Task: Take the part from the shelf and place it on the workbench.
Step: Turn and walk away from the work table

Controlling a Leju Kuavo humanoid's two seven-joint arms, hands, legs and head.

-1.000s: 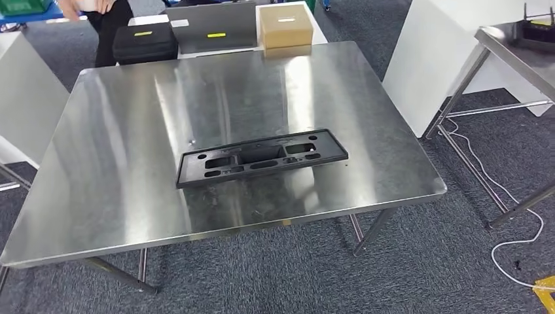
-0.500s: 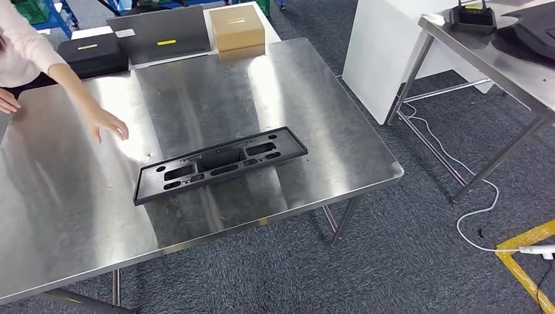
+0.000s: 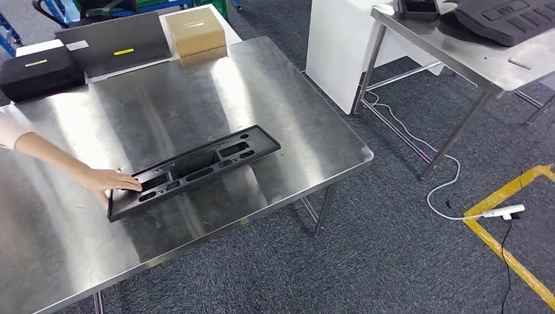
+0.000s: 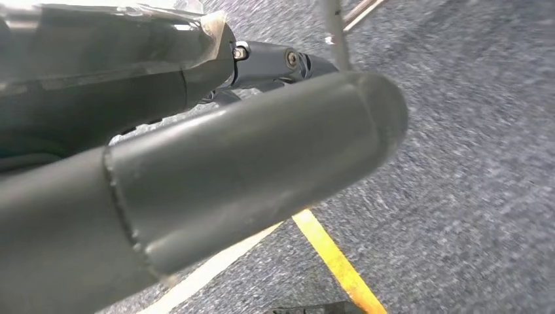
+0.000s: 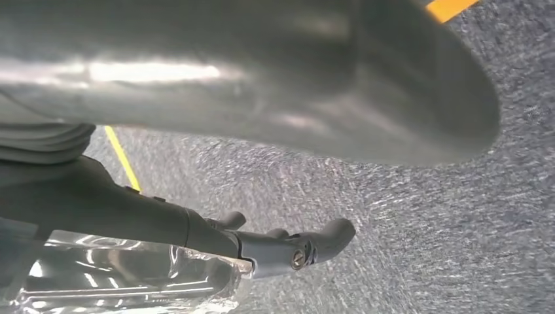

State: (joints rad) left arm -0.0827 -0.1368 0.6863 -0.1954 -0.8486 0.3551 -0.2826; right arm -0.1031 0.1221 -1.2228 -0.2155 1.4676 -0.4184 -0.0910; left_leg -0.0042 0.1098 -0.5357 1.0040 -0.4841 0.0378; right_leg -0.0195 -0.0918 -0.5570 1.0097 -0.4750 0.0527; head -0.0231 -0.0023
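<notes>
Part (image 3: 194, 171) placed; person's hand (image 3: 110, 180) now reaching it.
Lying near surface (image 3: 275, 91) front edge, task prob. done; both robot hands hanging, open and empty.

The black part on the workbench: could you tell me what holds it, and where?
A person's hand grips the black part at its near-left end; it lies flat on the workbench.

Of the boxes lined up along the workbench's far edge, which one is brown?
The cardboard box at the right end of the row is brown. The flat grey case and black case beside it are not.
</notes>
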